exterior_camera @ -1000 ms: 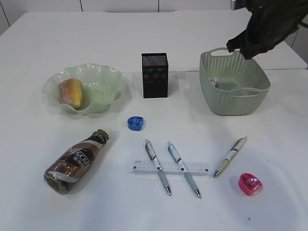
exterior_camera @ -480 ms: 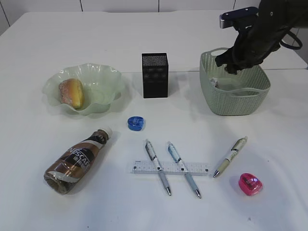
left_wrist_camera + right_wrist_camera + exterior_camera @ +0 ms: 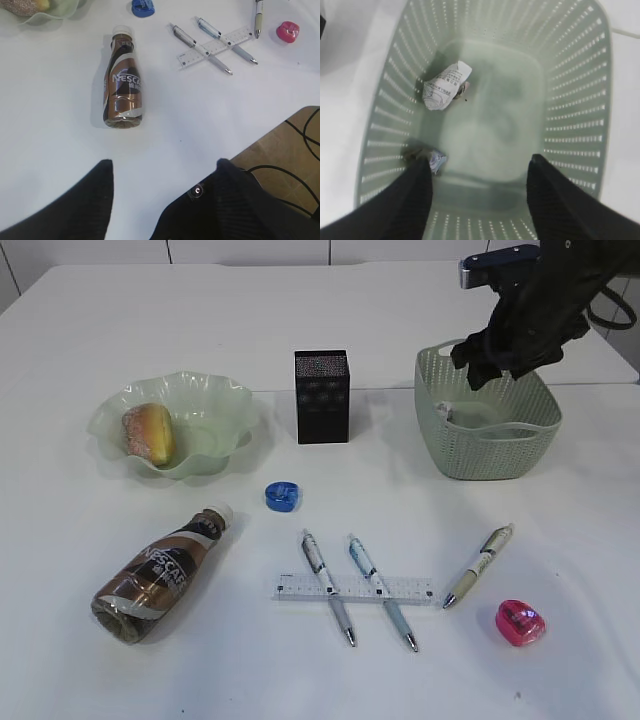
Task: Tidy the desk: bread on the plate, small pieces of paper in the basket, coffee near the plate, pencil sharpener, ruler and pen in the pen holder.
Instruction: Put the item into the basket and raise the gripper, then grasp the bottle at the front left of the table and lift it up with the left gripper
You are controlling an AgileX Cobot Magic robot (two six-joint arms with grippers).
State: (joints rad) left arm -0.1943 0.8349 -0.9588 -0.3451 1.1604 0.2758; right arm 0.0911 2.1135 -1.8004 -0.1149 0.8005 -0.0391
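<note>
The right pincer point(image 3: 477, 187) is held over the basket point(image 3: 580, 100) with its fingers spread apart and nothing gripped between them. Below and ahead of it, a crumpled paper point(image 3: 445, 86) lies on the basket floor, and a smaller paper scrap point(image 3: 437, 161) is seen just beside its left finger point(image 3: 415, 195).

The left pincer point(image 3: 162, 185) is also parted and empty, raised above the table point(image 3: 60, 150). The coffee bottle point(image 3: 123, 87) lies on its side ahead of it. Further ahead, two pens point(image 3: 200, 49) are laid across the ruler point(image 3: 214, 47), with a third pen point(image 3: 258, 19), a pink sharpener point(image 3: 288, 31) and a blue sharpener point(image 3: 143, 7) beyond.

In the exterior view, the bread point(image 3: 148, 434) is seen in the plate point(image 3: 215, 410), beside the pen holder point(image 3: 321, 396).
</note>
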